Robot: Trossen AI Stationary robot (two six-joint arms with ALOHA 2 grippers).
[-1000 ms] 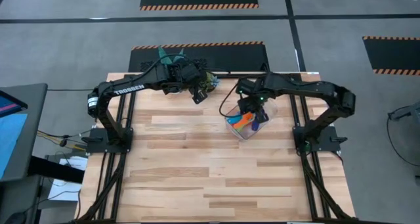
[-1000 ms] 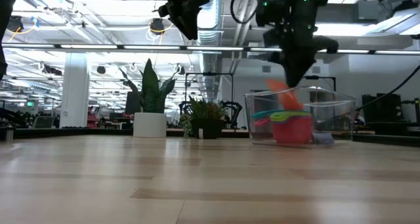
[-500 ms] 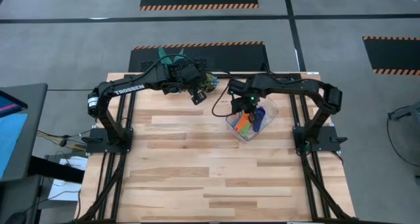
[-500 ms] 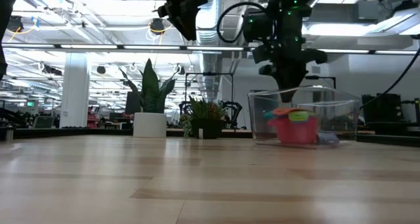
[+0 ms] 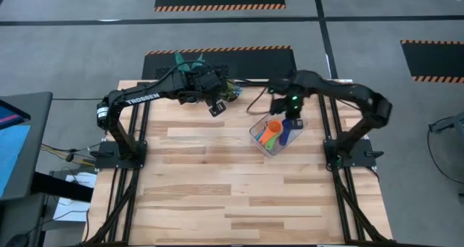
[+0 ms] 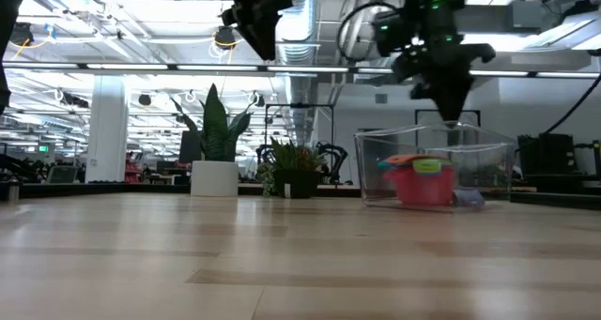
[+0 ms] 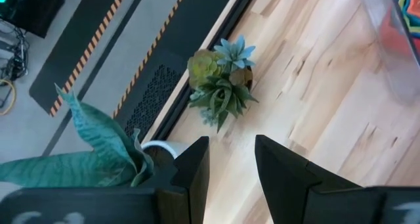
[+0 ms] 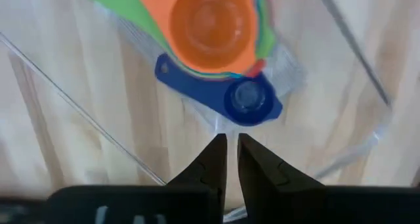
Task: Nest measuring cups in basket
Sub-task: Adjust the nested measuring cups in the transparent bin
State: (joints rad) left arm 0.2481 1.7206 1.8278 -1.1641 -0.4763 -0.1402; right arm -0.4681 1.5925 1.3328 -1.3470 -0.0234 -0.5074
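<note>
The clear basket [image 5: 270, 147] stands on the table at the far right. Inside it the measuring cups sit nested: an orange cup [image 8: 213, 23] on top, green [image 8: 115, 0] and red [image 6: 423, 184] ones under it. A dark blue cup [image 8: 246, 99] lies beside the stack on the basket's floor. My right gripper [image 8: 231, 158] hangs point-down over the basket [image 6: 488, 156], above the blue cup, its fingers a narrow gap apart with nothing between. My left gripper [image 7: 231, 165] is raised over the table's far edge, open and empty.
A small succulent [image 7: 220, 79] and a tall leafy plant in a white pot [image 6: 214, 175] stand at the table's far edge, below my left gripper [image 5: 215, 108]. Bare wooden tabletop [image 5: 217, 189] stretches across the middle and near side.
My right gripper set the tilted orange cup down onto the nested stack and let go of it. It then went toward the table's right edge, staying over the basket. The orange cup now lies level on top of the stack.
</note>
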